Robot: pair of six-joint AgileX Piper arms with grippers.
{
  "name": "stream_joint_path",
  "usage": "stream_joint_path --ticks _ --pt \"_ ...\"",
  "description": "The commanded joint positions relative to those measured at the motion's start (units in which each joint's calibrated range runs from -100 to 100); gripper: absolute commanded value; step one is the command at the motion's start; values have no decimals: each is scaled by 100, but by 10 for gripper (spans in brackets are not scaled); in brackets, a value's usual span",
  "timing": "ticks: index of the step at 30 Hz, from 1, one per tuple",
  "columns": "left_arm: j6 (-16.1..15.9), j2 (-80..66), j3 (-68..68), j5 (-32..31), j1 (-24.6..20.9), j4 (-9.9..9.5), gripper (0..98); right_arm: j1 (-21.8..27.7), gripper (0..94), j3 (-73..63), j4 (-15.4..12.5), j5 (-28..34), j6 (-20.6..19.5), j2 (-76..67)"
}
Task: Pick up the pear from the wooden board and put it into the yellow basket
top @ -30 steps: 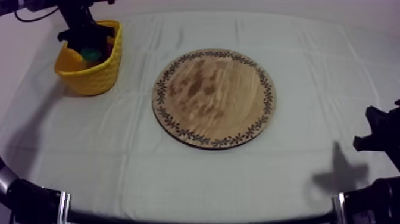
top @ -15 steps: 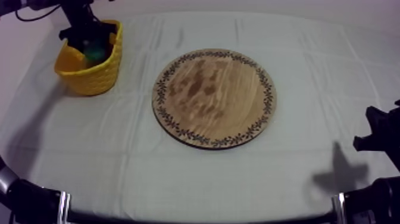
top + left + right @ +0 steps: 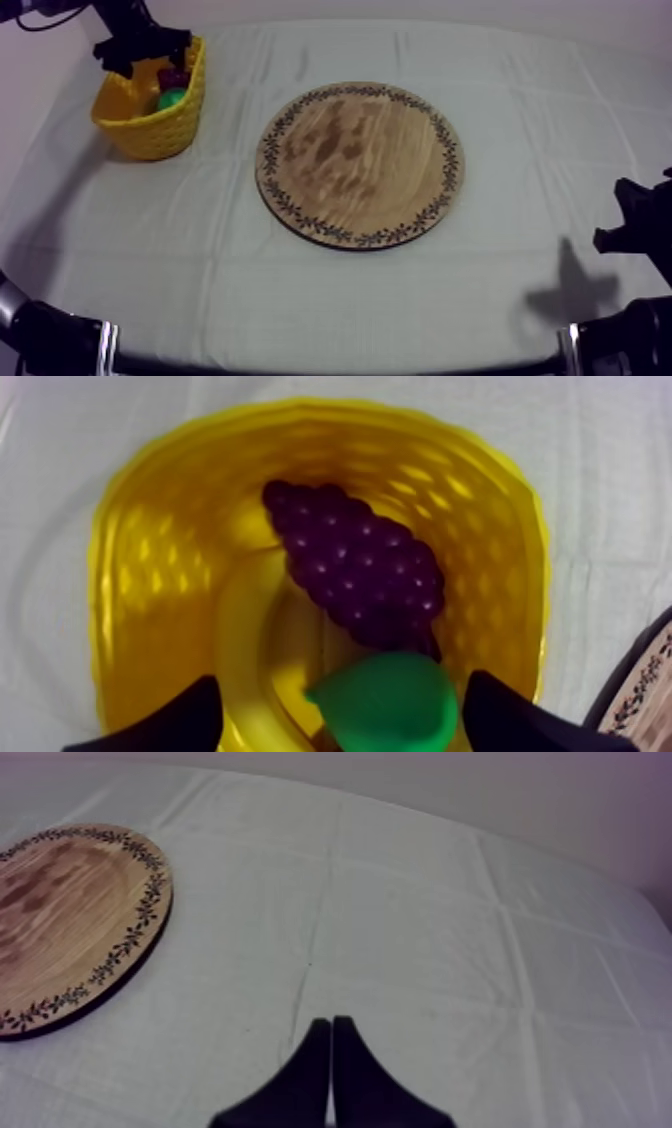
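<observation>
The green pear (image 3: 171, 98) lies inside the yellow basket (image 3: 150, 132) at the table's far left, beside a bunch of grapes (image 3: 174, 76). My left gripper (image 3: 140, 45) hovers just above the basket's far rim. Seen from the left wrist, the pear (image 3: 385, 701) rests on a banana (image 3: 245, 646) under the purple grapes (image 3: 360, 566), and my left gripper (image 3: 340, 686) is open, its fingers (image 3: 160, 721) wide apart above the fruit. The round wooden board (image 3: 360, 165) is bare. My right gripper (image 3: 331, 1037) is shut on nothing, low at the right (image 3: 625, 232).
The grey-white cloth (image 3: 330, 300) lies flat around the board. In the right wrist view the board's patterned rim (image 3: 140, 917) lies to one side, with open cloth (image 3: 450, 942) ahead.
My left gripper has lifted up and back out of the basket, so the pear and grapes inside now show. The right arm has not moved.
</observation>
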Motion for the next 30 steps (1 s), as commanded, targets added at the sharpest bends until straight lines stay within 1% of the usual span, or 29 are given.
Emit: stream_joint_path --ticks 1,4,9,13,15,17,19,22,27,30 --pt "40 -106 28 -28 -8 -20 806 1 5 5 0 1 1 1" --pt "80 -348 72 -93 -46 -37 708 1 5 5 0 1 1 1" --pt "97 -1021 198 -366 -169 -30 477 1 5 5 0 1 1 1" --pt "161 -1748 474 -841 -309 -21 306 1 5 5 0 1 1 1" --pt "143 -2154 726 -1120 -369 -18 195 1 5 5 0 1 1 1" --pt "109 -2589 1037 -1391 -437 -3 124 1 5 5 0 1 1 1" --pt "41 -3060 1412 -1694 -525 37 79 1 5 5 0 1 3 1" --pt "-92 -3805 2061 -2140 -667 122 44 1 5 5 0 1 2 1" --pt "-263 -5202 3531 -2930 -836 187 25 1 5 5 0 1 1 1" --pt "-387 -6112 4372 -3137 -899 232 22 1 5 5 0 1 1 1"
